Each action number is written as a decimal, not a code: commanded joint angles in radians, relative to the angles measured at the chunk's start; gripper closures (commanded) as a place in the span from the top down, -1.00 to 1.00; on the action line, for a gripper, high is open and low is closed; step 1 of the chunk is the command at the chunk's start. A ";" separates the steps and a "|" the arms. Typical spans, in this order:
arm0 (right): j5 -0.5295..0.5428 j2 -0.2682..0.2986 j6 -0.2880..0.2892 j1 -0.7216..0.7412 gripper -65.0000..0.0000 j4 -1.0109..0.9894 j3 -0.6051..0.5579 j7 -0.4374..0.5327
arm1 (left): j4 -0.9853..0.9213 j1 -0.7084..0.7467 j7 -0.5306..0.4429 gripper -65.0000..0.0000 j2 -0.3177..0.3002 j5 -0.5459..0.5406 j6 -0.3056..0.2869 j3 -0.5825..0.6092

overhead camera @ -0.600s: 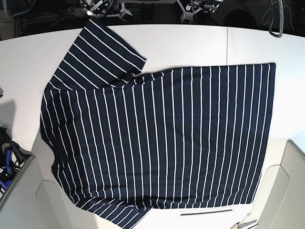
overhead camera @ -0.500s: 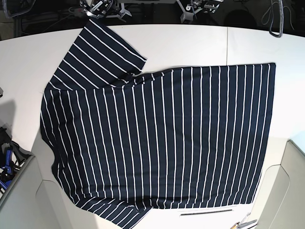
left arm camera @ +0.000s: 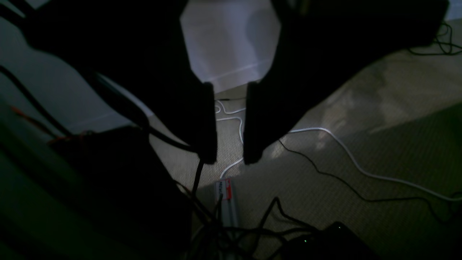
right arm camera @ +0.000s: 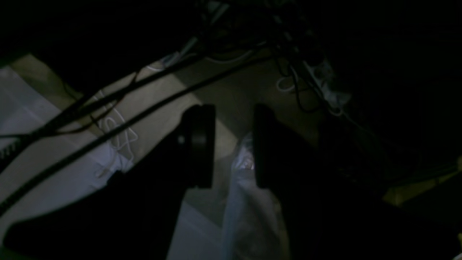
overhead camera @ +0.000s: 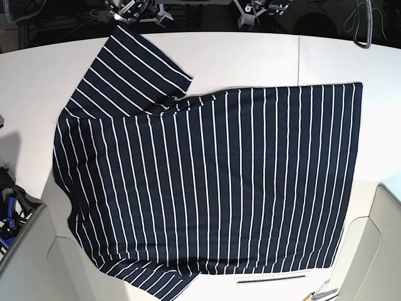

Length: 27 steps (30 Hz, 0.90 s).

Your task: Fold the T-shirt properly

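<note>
Base view: T-shirt (overhead camera: 207,182) unchanged.

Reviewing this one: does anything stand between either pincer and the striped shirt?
Nothing visible does. The navy, white-striped fabric T-shirt lies uncovered on the white tabletop. Both wrist views miss it, so the pincers' full paths can't be confirmed.

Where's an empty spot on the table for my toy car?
The white table has a bare patch at the top middle, between the shirt's raised sleeve and its long upper edge. Another strip runs right of the shirt. The middle is crowded: the shirt covers it.
</note>
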 commanded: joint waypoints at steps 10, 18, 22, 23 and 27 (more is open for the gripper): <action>0.047 0.038 0.011 -0.040 -0.44 0.017 -0.001 0.001 | 0.090 0.084 0.001 -0.58 -0.061 -0.003 -0.045 0.001; 0.054 0.125 0.010 -0.194 -0.44 0.185 -0.001 -0.027 | 0.319 0.255 0.001 -0.58 -0.132 -0.005 -0.044 0.000; 0.166 0.195 0.010 -0.286 -0.44 0.345 0.000 -0.159 | 0.432 0.346 0.001 -0.58 -0.167 -0.023 -0.044 -0.005; 0.196 0.214 0.010 -0.310 -0.44 0.393 0.001 -0.198 | 0.459 0.368 0.002 -0.58 -0.175 -0.034 -0.044 -0.016; 0.279 0.303 0.010 -0.418 -0.44 0.603 0.002 -0.320 | 0.562 0.454 0.015 -0.58 -0.188 -0.041 -0.045 -0.117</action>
